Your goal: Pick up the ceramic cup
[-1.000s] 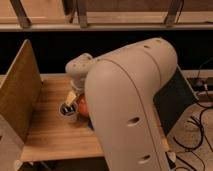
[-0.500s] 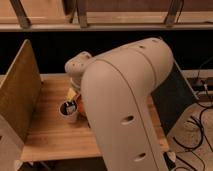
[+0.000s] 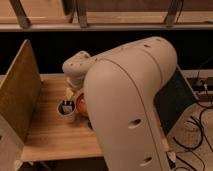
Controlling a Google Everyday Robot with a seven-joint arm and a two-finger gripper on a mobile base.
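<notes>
The ceramic cup (image 3: 66,111) is small and white-grey with a dark inside. It stands upright on the wooden table (image 3: 50,135), left of centre. The orange-red bowl (image 3: 81,104) is right beside it, mostly hidden behind my arm. My gripper (image 3: 68,98) hangs below the pale wrist (image 3: 76,71), directly over the cup's rim. The large pale arm link (image 3: 127,105) covers the middle and right of the table.
A tall wooden panel (image 3: 17,95) stands along the table's left side. A dark slanted panel (image 3: 172,97) and cables (image 3: 197,130) lie to the right on the floor. A rail with metal posts (image 3: 80,20) runs along the back.
My arm has moved a little, hiding about as much of the orange bowl as before. The gripper has stayed at about the same height over the cup. The cup has not moved.
</notes>
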